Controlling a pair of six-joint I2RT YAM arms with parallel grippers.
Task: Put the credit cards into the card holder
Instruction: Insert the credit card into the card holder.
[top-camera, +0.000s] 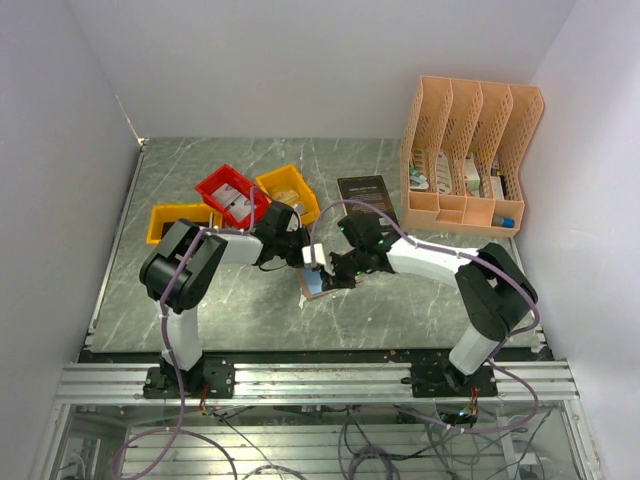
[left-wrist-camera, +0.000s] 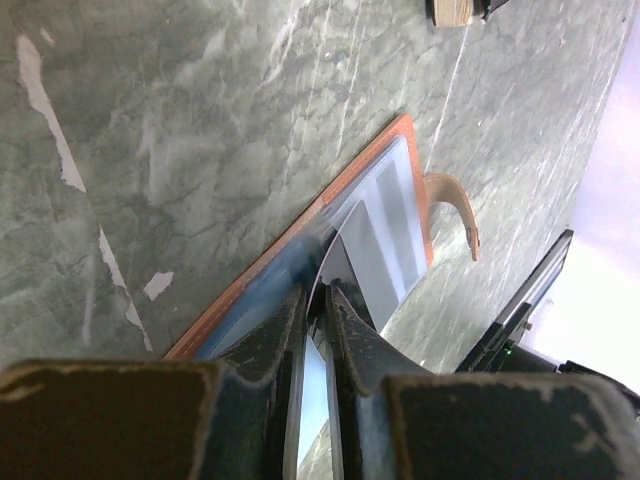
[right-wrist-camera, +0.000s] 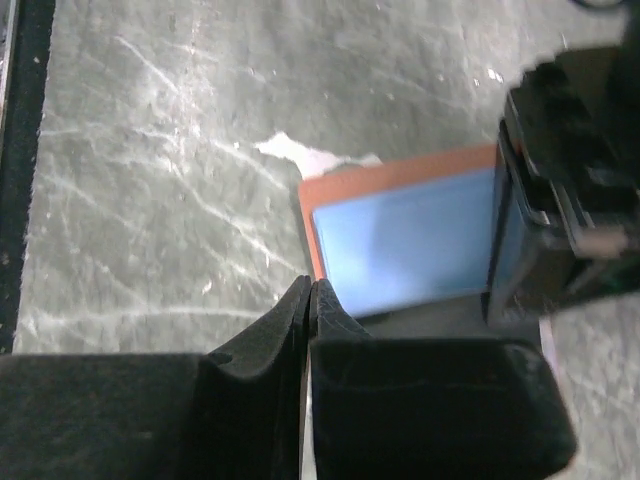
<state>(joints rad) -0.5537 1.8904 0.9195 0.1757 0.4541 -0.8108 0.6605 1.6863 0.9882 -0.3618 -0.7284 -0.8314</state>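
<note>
Left gripper (left-wrist-camera: 318, 295), angled low, pinches edge of card holder's dark pocket.

Finding: a robotics laboratory test cell. Evidence: plain white walls (top-camera: 300, 60) box in a green marble-patterned table (top-camera: 200, 310) on three sides. Two jointed machines, the left arm (top-camera: 185, 270) and the right arm (top-camera: 490, 290), are bolted to a bare aluminium rail (top-camera: 320, 380) at the near edge. Loose cables (top-camera: 350, 440) lie exposed below it. Coloured plastic bins (top-camera: 228, 192) and a slotted file rack (top-camera: 470, 150) stand on the table
</note>
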